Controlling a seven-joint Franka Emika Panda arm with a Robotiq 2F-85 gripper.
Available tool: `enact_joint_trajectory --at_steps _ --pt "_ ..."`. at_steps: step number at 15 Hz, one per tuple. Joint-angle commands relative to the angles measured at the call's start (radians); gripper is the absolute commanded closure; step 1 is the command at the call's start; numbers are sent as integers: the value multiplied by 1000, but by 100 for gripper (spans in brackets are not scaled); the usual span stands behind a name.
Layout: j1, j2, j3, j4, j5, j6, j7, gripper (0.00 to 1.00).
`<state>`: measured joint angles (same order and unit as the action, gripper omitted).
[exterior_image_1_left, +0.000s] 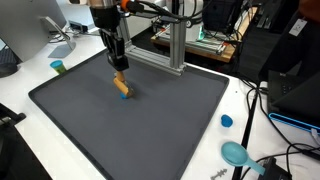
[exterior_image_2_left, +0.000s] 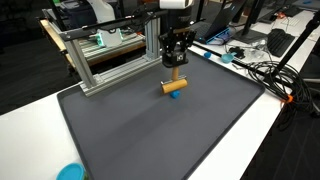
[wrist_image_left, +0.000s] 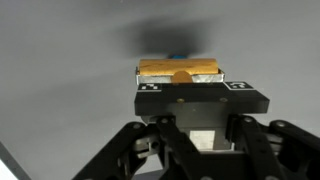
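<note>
My gripper (exterior_image_1_left: 118, 66) hangs over the far middle of the dark grey mat (exterior_image_1_left: 150, 130), also seen in the other exterior view (exterior_image_2_left: 176, 66). It is shut on an orange wooden piece (exterior_image_1_left: 121, 86), which hangs just below the fingers close above the mat (exterior_image_2_left: 150, 130). In an exterior view the orange piece (exterior_image_2_left: 175, 86) lies crosswise with a small blue lump under it. In the wrist view the orange piece (wrist_image_left: 178, 69) shows beyond the gripper body, and the fingertips are hidden.
An aluminium frame (exterior_image_1_left: 175, 55) stands at the mat's far edge, also in the other exterior view (exterior_image_2_left: 110, 60). A small blue cup (exterior_image_1_left: 58, 67), a blue lump (exterior_image_1_left: 226, 121) and a teal scoop (exterior_image_1_left: 236, 153) lie on the white table. Cables lie at the side (exterior_image_2_left: 265, 72).
</note>
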<state>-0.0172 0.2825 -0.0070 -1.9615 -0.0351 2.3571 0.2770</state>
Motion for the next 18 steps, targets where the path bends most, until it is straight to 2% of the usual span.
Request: enact_joint_trajectory --at_steps 1,3,8,13,18 --pt "8 19 -11 -2 16 42 -35 78" --pt "7 33 -10 1 22 64 -43 78" --pt "11 66 -21 23 7 20 -27 78" --pt "7 107 -23 45 15 24 -33 78" --pt "12 142 -34 94 -3 -93 -19 78"
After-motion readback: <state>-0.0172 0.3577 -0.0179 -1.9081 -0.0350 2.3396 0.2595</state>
